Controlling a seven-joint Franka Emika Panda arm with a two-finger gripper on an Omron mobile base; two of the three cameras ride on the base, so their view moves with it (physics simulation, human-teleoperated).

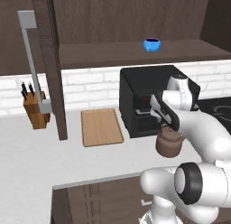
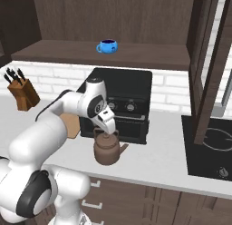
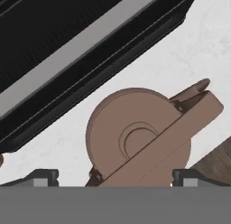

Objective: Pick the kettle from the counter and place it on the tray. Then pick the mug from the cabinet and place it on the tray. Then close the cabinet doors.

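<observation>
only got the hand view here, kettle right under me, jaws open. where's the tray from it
Observer: In the left base view the tray lies flat on the counter, to the left of the black oven and the kettle, nothing on it.
Operator: and the mug
Observer: The mug stands upright on the cabinet shelf, above the oven.
Operator: doors open?
Observer: Yes, one cabinet door stands swung open beside the knife block.
Operator: am i on the kettle
Observer: The gripper hangs open just above the kettle's handle, not closed on it.
</observation>
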